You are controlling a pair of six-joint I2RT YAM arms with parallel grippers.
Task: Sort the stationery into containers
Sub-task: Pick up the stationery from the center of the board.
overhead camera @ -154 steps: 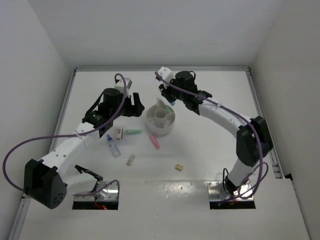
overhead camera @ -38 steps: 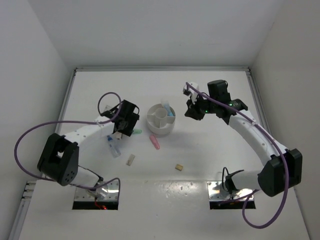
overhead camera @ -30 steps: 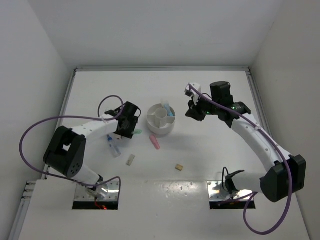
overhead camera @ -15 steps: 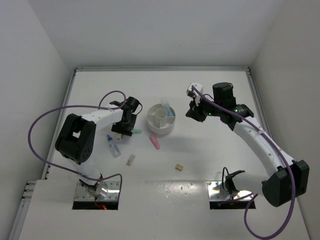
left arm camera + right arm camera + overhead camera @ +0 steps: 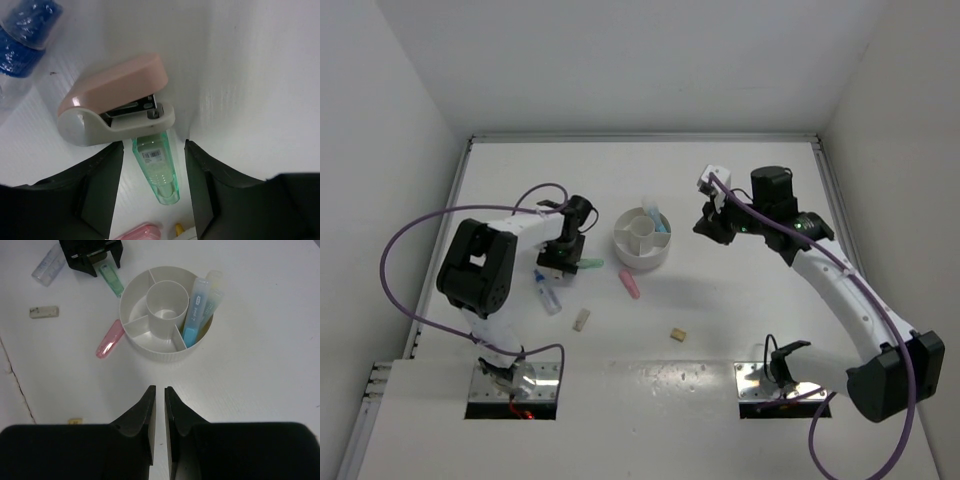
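The white divided bowl (image 5: 641, 262) (image 5: 165, 354) holds a blue marker (image 5: 195, 312) and a yellow marker (image 5: 213, 287) in one compartment. My left gripper (image 5: 565, 257) (image 5: 153, 150) is open, low over the table, with its fingers either side of the green marker (image 5: 156, 170) (image 5: 588, 265) without touching it. A pink marker (image 5: 631, 285) (image 5: 110, 339) lies beside the bowl. A clear blue-capped tube (image 5: 547, 292) and two tan erasers (image 5: 582, 319) (image 5: 677, 333) lie on the table. My right gripper (image 5: 712, 223) (image 5: 160, 390) is shut and empty, to the right of the bowl.
A small pink-and-white stapler (image 5: 117, 105) lies against the far end of the green marker. The tube's blue cap (image 5: 25, 40) shows at the upper left of the left wrist view. White walls enclose the table on three sides.
My right gripper has left the blue marker in the bowl and drawn back to the right. My left arm has folded in, bringing its gripper down over the green marker.
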